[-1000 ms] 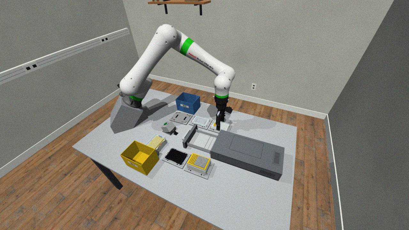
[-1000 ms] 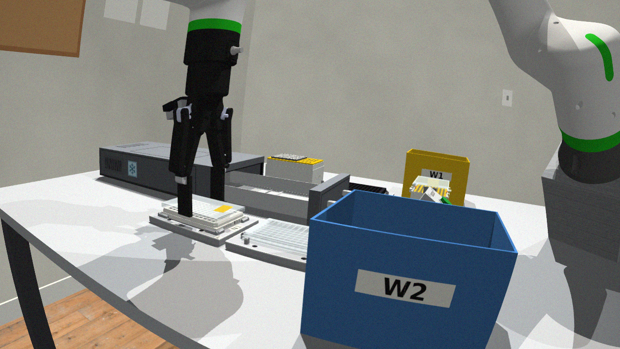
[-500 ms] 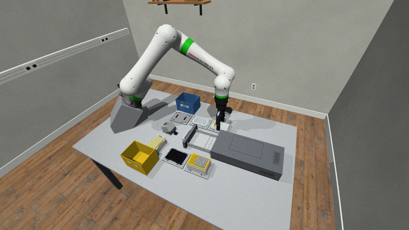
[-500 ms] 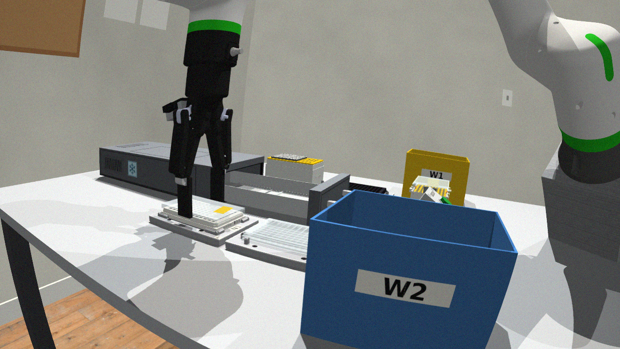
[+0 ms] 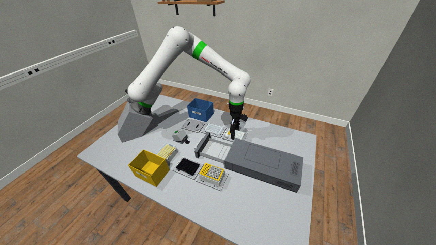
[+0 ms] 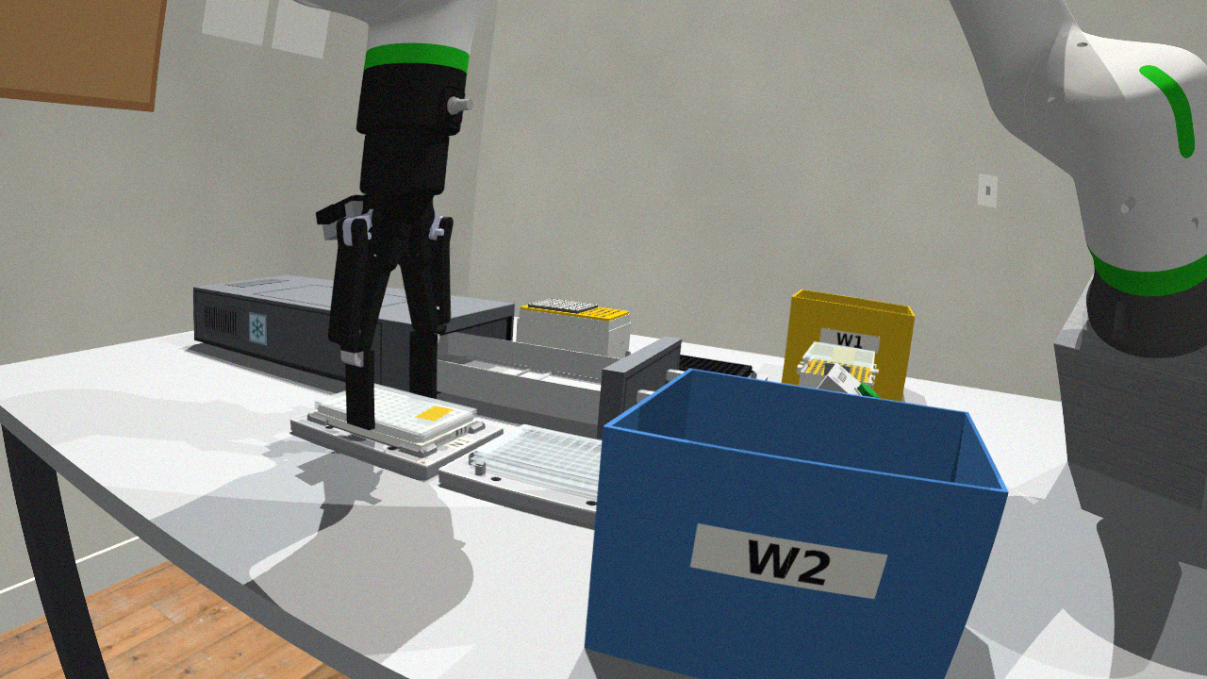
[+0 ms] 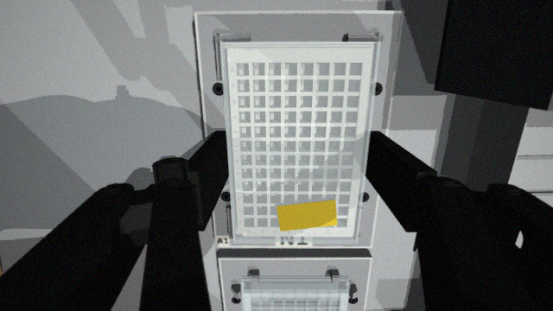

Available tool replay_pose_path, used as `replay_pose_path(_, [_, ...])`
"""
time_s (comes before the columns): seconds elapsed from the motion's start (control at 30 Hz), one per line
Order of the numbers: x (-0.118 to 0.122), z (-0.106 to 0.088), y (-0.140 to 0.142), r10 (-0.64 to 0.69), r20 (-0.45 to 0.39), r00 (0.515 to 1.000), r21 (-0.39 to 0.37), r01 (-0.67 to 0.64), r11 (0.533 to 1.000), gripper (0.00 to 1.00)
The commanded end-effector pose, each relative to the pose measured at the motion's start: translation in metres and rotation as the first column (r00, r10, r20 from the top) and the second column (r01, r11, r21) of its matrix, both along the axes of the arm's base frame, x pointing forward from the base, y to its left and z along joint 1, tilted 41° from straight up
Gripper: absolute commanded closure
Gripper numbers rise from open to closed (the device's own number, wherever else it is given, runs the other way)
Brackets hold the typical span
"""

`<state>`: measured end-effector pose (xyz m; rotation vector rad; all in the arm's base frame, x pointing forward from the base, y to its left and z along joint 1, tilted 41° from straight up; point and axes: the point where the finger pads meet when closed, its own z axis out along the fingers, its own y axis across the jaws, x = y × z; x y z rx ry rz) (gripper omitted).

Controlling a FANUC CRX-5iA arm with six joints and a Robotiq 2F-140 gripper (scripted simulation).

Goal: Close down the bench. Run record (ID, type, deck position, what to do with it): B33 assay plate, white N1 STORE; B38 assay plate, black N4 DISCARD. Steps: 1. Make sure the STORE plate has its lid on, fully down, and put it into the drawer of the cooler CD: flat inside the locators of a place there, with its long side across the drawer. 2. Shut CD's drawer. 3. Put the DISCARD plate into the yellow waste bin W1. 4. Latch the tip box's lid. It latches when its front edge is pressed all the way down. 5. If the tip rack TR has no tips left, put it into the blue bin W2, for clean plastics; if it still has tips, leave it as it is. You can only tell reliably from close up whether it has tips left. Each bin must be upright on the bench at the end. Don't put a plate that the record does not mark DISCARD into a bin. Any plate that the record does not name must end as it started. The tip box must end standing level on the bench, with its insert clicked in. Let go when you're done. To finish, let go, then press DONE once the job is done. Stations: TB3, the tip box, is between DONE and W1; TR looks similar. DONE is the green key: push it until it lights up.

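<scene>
The gripper (image 7: 296, 168) pinches the lidded white plate (image 7: 298, 130) across its long sides at nest N1 (image 7: 390, 130); the cooler drawer (image 5: 213, 149) stands open at 8 o'clock.

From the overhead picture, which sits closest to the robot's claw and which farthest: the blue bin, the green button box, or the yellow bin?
Nearest first, in the top view, from the claw, which is closed on the white plate at N1:
1. Blue bin W2, behind and to its left.
2. Green button box, farther left, near the table's middle.
3. Yellow bin W1, at the table's front-left edge, plainly farthest.
</scene>
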<state>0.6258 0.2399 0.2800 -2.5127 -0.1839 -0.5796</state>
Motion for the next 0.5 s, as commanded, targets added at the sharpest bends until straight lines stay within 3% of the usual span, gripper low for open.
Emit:
replay_pose_path(0.0, [0.0006,0.0008,-0.0002,-0.001,0.002,1.000,0.000,0.001,1.000,0.90])
replay_pose_path(0.13, [0.0005,0.0008,-0.0002,-0.001,0.002,1.000,0.000,0.001,1.000,0.90])
replay_pose_path(0.17, [0.0005,0.0008,-0.0002,-0.001,0.002,1.000,0.000,0.001,1.000,0.30])
replay_pose_path(0.47, [0.0005,0.0008,-0.0002,-0.001,0.002,1.000,0.000,0.001,1.000,0.30])
